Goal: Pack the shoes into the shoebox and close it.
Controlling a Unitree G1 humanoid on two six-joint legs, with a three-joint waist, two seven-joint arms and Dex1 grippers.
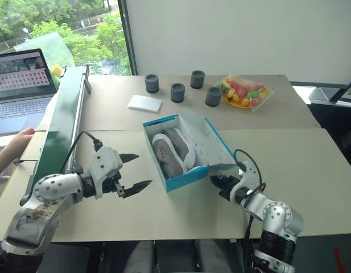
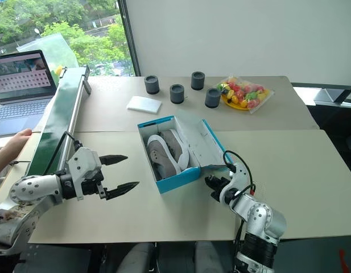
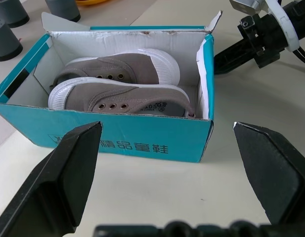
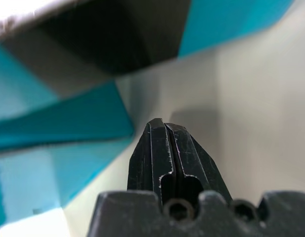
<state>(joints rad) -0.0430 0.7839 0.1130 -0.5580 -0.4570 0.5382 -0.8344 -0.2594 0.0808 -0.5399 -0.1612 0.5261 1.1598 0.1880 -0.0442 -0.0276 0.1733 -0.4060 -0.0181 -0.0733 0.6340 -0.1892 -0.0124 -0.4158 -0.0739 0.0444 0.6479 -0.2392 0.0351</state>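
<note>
My right gripper [image 2: 214,183] sits nearest, fingers pressed together on nothing, tip just under the low edge of the lid [image 2: 208,142] that lies flopped open. My left gripper [image 1: 129,170] waits beside the shoebox [image 1: 186,178], jaws spread wide and empty. Both shoes [image 3: 117,89] are already inside, side by side. So it's the closing step: I'd slide that closed tip under the lid, lift gently, and steady the box from the left so it doesn't skid.
</note>
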